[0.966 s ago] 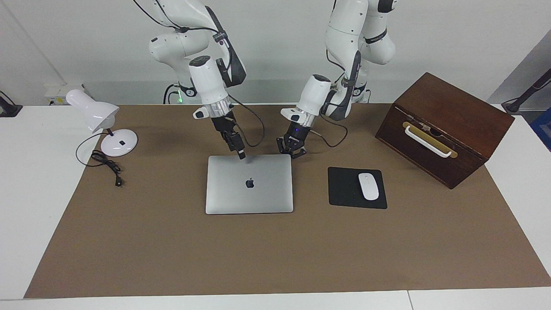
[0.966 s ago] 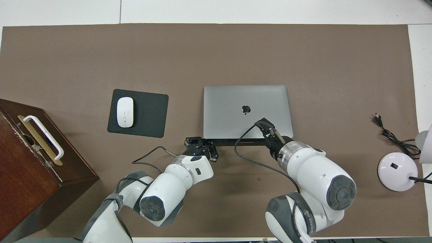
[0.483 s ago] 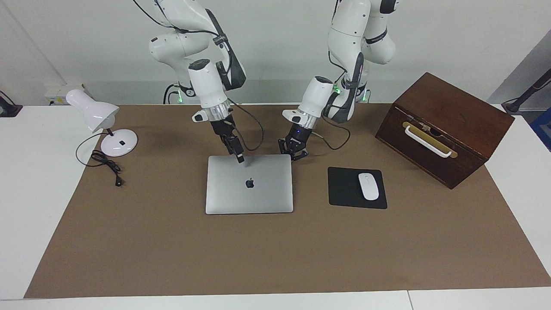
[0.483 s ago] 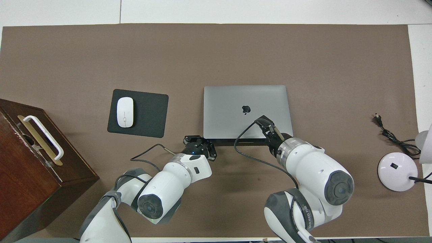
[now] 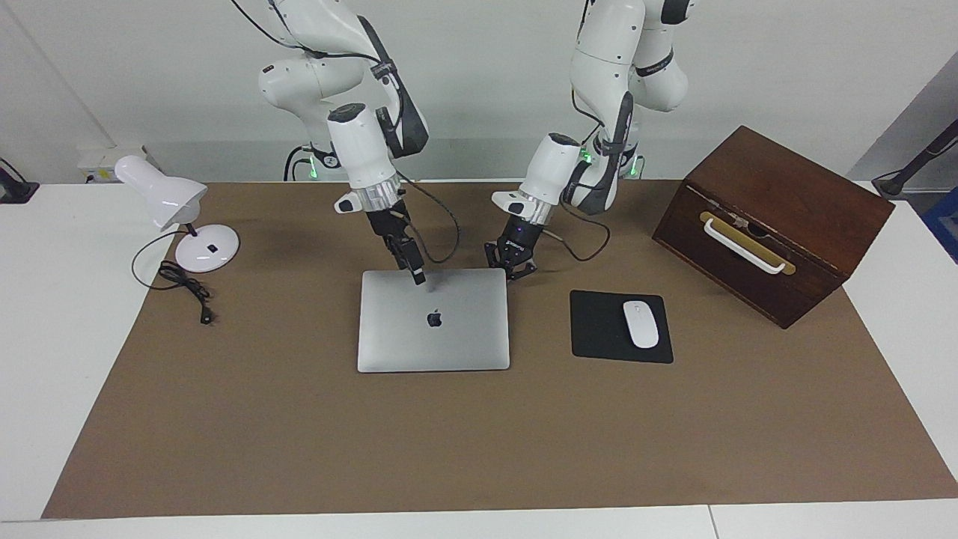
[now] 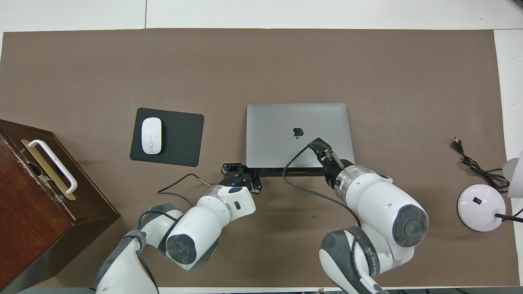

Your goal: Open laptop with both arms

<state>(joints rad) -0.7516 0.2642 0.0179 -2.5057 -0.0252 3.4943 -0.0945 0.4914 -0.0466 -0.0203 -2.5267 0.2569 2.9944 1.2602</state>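
Observation:
The silver-grey laptop (image 5: 449, 337) lies closed and flat in the middle of the brown mat; it also shows in the overhead view (image 6: 286, 118). My right gripper (image 5: 419, 278) points down with its fingers open, its tip at the lid close to the laptop's edge nearest the robots; it also shows in the overhead view (image 6: 318, 145). My left gripper (image 5: 511, 271) is low beside the laptop's near corner toward the left arm's end of the table, with its fingers spread and nothing between them; it also shows in the overhead view (image 6: 242, 171).
A black mouse pad (image 5: 599, 329) with a white mouse (image 5: 641, 323) lies beside the laptop toward the left arm's end. A brown wooden box (image 5: 778, 217) stands past it. A white desk lamp (image 5: 161, 195) and its cord (image 5: 183, 284) are at the right arm's end.
My right gripper has shifted slightly over the lid's near edge. My left gripper has crept a little toward the laptop's corner. The laptop has not moved.

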